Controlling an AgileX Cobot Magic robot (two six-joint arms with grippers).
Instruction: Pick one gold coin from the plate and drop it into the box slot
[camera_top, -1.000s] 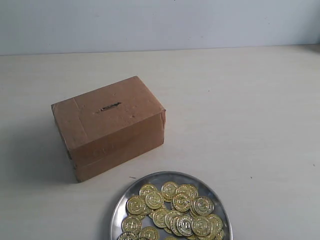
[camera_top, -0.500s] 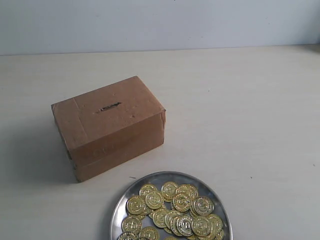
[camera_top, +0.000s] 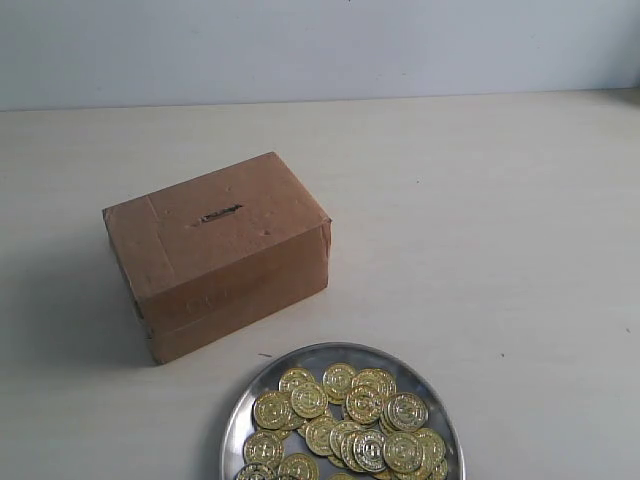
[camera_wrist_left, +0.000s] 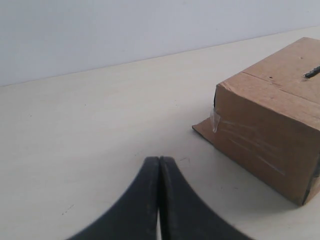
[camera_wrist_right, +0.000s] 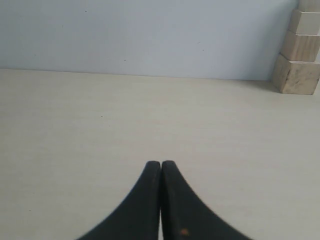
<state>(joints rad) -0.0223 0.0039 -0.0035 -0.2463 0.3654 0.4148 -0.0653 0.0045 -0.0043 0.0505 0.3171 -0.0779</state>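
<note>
Exterior view: coins (camera_top: 362, 404) fill the plate (camera_top: 330, 350), none picked. My left hand (camera_wrist_left: 159, 165) and right hand (camera_wrist_right: 161, 167) are clenched, empty; next, open one above a coin.

Legible text, numbers, brands: none in any view.
Box (camera_top: 215, 250): brown cardboard; a faint mark on the long side face toward the plate (camera_top: 320, 352), too dim to read; top and taped end carry no readable print.
Gold coins (camera_top: 365, 405) in the plate: raised round design on each face, too small to make out.
</note>
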